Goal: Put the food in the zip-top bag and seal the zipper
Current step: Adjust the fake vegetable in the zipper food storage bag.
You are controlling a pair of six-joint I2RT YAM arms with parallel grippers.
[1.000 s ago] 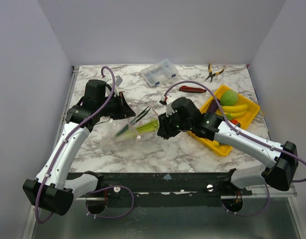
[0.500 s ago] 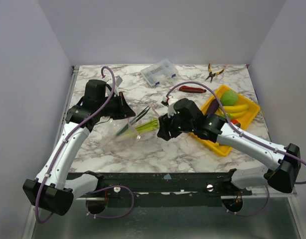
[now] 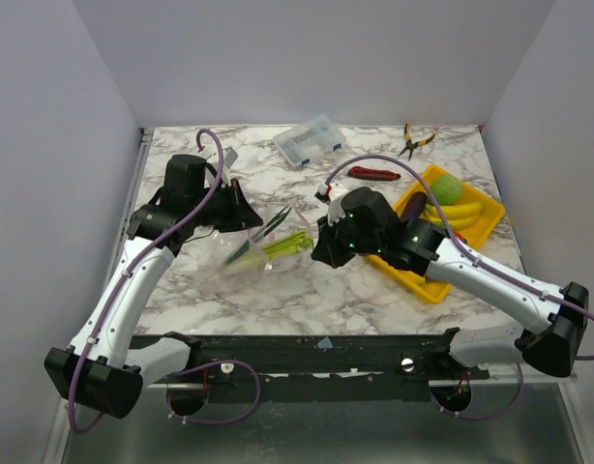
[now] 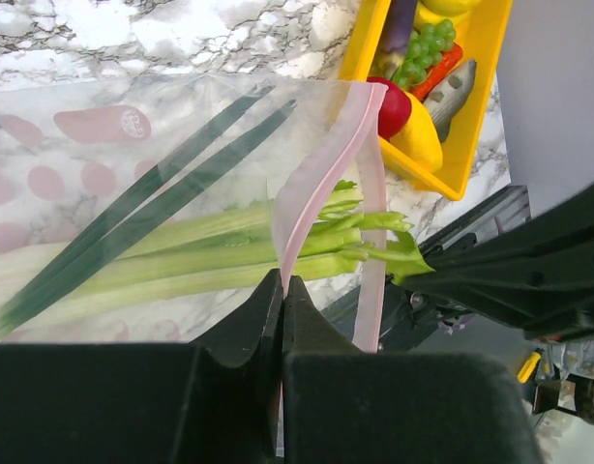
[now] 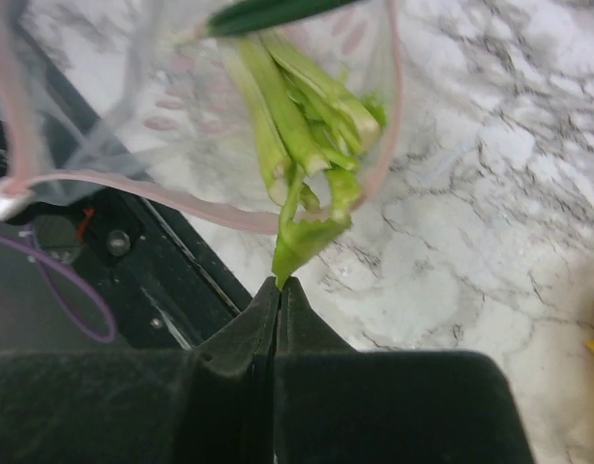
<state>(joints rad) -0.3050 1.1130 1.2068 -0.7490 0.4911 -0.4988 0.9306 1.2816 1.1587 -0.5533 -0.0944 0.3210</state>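
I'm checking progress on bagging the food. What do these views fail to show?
Top view: right arm covers part of the yellow tray.
Left wrist view: celery cut off at the left edge, root end unseen.
Right wrist view: zip-top bag runs past the top edge.

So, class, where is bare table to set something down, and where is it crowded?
Bare: the near strip in front of the bag and tray; a small gap between box and pliers. Crowded: the middle, around the bag.
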